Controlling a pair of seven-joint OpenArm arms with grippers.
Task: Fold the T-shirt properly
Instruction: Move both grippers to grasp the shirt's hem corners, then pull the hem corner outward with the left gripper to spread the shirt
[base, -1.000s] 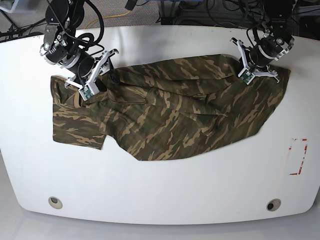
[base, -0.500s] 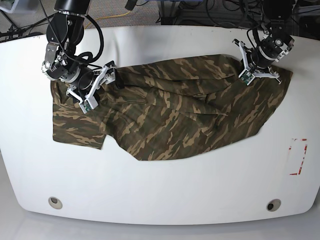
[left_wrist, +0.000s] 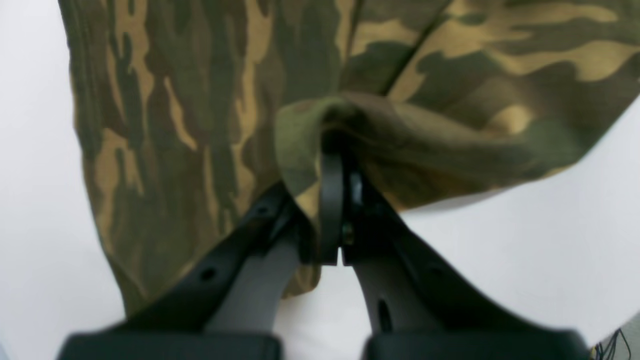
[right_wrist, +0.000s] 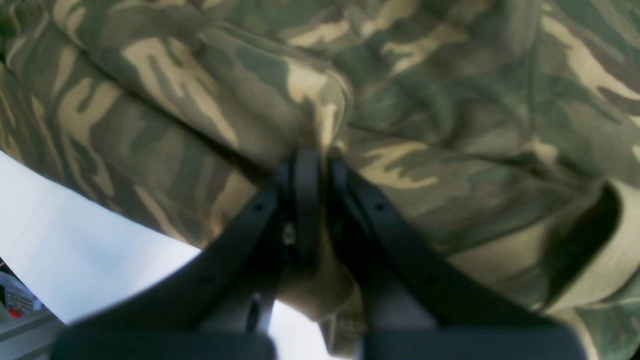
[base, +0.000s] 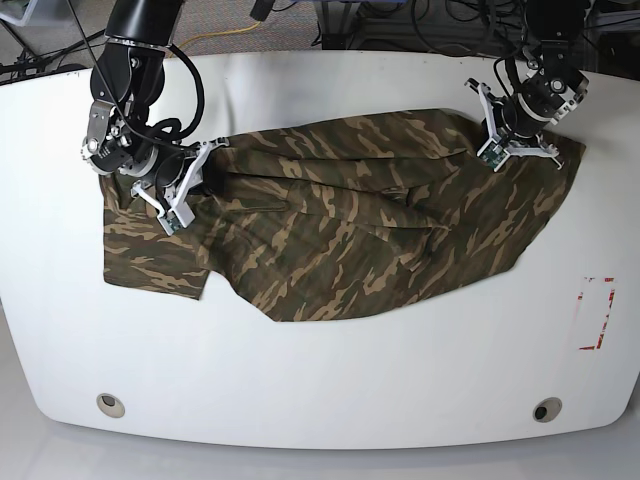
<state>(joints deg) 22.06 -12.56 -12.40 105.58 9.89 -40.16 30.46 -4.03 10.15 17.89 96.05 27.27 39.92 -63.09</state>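
Across the white table (base: 320, 380), we pinched the soft camouflage T-shirt (base: 340, 235): right gripper (base: 190, 185) at nine o'clock, left gripper (base: 505, 140) at two, long axis between.

- In the left wrist view the T-shirt (left_wrist: 210, 115) runs off the top and right edges, so its full outline is cut off
- The left end effector (left_wrist: 332, 150) has its tips buried in a bunched fold of cloth, out of sight
- In the right wrist view the right end effector (right_wrist: 312, 155) has its tips hidden under a camouflage fold
- In the base view the table (base: 330, 380) is clipped at both sides
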